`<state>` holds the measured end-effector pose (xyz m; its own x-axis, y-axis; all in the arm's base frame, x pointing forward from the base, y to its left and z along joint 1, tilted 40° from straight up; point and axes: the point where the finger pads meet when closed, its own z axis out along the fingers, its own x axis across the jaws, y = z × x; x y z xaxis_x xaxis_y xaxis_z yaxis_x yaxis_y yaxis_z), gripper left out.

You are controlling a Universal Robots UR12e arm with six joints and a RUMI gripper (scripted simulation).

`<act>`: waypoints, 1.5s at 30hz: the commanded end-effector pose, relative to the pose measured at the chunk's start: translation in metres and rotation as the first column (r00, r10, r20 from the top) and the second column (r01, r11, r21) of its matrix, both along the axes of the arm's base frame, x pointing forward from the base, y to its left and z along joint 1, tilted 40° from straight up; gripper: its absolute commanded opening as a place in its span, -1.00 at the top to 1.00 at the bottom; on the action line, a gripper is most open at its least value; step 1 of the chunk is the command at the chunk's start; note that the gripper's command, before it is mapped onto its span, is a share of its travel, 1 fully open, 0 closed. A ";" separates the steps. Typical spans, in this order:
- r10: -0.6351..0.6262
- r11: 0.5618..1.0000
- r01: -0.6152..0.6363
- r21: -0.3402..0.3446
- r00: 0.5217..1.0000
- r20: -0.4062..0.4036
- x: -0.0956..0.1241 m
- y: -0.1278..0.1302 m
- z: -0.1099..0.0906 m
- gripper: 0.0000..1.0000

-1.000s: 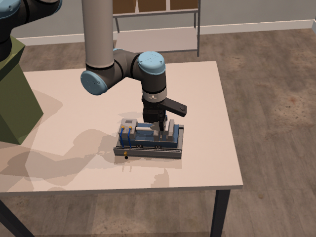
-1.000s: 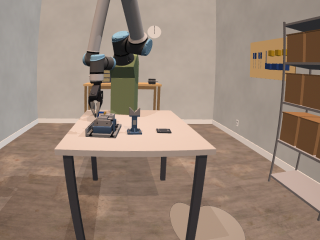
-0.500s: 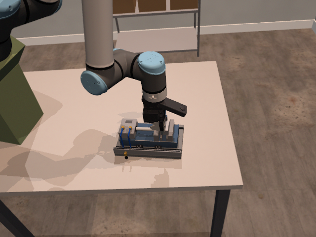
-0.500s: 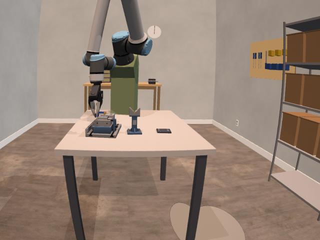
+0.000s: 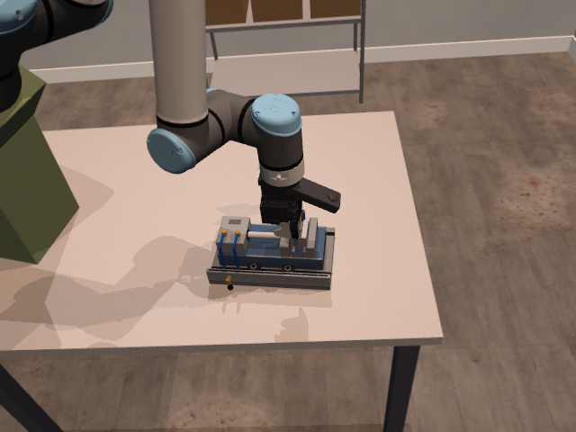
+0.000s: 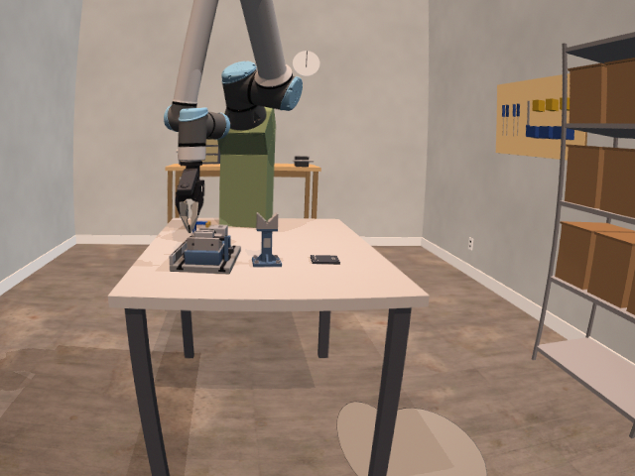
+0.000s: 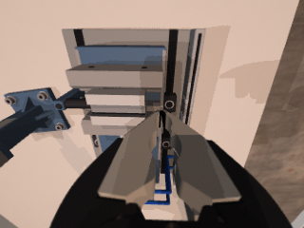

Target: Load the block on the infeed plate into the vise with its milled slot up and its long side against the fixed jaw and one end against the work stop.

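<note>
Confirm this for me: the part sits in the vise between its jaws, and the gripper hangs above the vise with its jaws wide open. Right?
Not quite. The wrist view shows the gripper with its jaws shut together, holding nothing. The rest stands: the part sits in the vise between its jaws, and the gripper hangs above the vise.

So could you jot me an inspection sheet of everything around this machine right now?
Surface: pale table, carrying the job's fixtures.
Job's things: vise open, with a pale block between its jaws; slot side cannot be told. V-block holds nothing. Infeed plate bare.
Clutter: nothing seen.
Grippers: gripper shut, holding nothing, just above the vise.
Cables: two blue hoses on the vise's cylinder end.
Surroundings: green pedestal, wooden bench, pegboard, shelf rack with brown boxes.
</note>
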<state>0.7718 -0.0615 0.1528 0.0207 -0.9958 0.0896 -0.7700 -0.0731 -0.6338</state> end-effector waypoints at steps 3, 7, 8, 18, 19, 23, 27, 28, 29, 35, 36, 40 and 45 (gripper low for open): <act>0.000 1.000 0.000 0.000 1.000 0.001 0.000 0.000 0.001 1.00; 0.000 1.000 0.000 0.000 1.000 0.001 0.000 0.000 0.001 1.00; 0.000 1.000 0.000 0.000 1.000 0.001 0.000 0.000 0.001 1.00; 0.000 1.000 0.000 0.000 1.000 0.001 0.000 0.001 0.001 1.00; 0.000 1.000 0.000 0.000 1.000 0.001 0.000 0.001 0.001 1.00; 0.000 1.000 0.000 0.000 1.000 0.001 0.000 0.001 0.000 1.00; 0.000 1.000 0.000 0.000 1.000 0.001 0.000 0.002 0.000 1.00; 0.000 1.000 0.000 0.000 1.000 0.001 0.000 0.002 0.000 1.00; 0.000 1.000 0.000 0.000 1.000 0.001 0.000 0.002 0.000 1.00; 0.000 1.000 0.000 0.000 1.000 0.001 0.000 0.003 0.000 1.00; 0.000 1.000 0.000 0.000 1.000 0.001 0.000 0.004 0.000 1.00; 0.000 1.000 0.000 0.000 1.000 0.001 0.000 0.005 0.000 1.00; 0.000 1.000 0.000 0.000 1.000 0.001 0.000 0.006 0.000 1.00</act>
<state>0.7717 -0.0568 0.1524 0.0207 -0.9958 0.0896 -0.7700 -0.0731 -0.6338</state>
